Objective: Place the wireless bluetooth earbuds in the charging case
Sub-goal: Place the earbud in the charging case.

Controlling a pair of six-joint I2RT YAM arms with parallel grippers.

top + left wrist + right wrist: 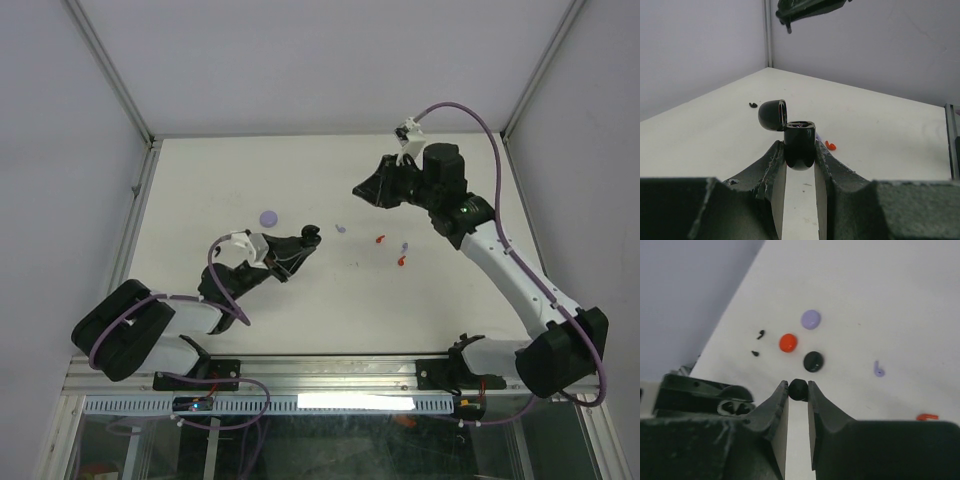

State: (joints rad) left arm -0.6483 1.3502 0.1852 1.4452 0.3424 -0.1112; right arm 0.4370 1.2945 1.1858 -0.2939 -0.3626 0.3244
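My left gripper is shut on the body of a black charging case. The case stands upright with its lid flipped open to the left. My right gripper hangs well above the table, shut on a small black earbud at its fingertips. In the left wrist view it shows high up, beyond the case. Loose earbuds lie on the table: lilac, red, and black near the wall.
In the right wrist view three round cases lie past the fingertips: lilac, red and black. The top view shows a lilac case left of centre. Another red earbud and a lilac one lie mid-table. Walls enclose the table.
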